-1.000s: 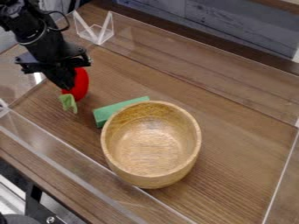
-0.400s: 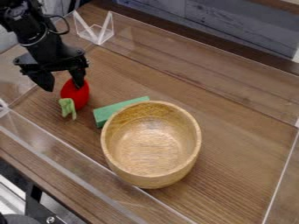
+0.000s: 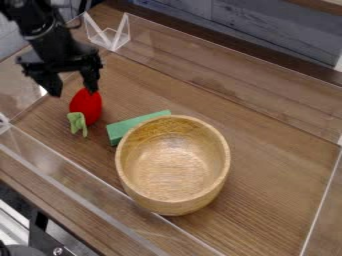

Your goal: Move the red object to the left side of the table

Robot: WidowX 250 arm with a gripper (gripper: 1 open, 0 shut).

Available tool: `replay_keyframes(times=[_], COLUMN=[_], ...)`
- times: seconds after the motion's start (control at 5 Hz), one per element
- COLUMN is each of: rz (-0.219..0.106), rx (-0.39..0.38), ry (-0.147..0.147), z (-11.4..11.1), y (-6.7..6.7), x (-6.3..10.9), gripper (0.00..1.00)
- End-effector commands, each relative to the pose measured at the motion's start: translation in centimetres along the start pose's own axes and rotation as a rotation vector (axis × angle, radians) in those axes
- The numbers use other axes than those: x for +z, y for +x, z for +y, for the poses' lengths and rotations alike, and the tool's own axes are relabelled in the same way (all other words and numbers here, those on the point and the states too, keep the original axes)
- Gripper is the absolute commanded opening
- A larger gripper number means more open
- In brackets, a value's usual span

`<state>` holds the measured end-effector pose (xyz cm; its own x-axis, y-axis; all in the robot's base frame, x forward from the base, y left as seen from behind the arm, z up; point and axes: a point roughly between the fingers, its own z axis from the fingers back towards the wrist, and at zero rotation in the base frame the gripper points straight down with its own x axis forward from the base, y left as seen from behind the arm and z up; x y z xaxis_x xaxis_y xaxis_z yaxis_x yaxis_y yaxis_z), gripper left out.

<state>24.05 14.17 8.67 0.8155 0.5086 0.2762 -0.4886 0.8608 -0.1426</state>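
Note:
The red object (image 3: 86,102), a small rounded toy fruit, rests on the brown wood-grain table (image 3: 254,110) near its left side. A light-green leafy stem (image 3: 78,122) lies at its lower left. My black gripper (image 3: 68,82) hovers just above the fruit with its fingers spread open and nothing between them. The fingertips stand clear of the fruit's top.
A flat green piece (image 3: 138,125) lies right of the fruit, partly hidden behind a large wooden bowl (image 3: 173,163). Low clear acrylic walls (image 3: 80,190) border the table. A clear bracket (image 3: 110,36) stands at the back left.
My gripper let go of the red fruit, opened wide and rose a little. The fruit now sits on the table on its own.

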Motion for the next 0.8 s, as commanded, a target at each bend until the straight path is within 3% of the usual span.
replay_keyframes(times=[0.0,0.2,0.6], rz=[-0.040,-0.023,0.007], rx=[-0.083,-0.164,-0.202], ry=[-0.003,-0.016,-0.012], z=[-1.2,-2.6,-5.5], y=[2.0,2.7,2.6], x=[2.3,3.3,3.7], gripper=[1.00,1.00,1.00])
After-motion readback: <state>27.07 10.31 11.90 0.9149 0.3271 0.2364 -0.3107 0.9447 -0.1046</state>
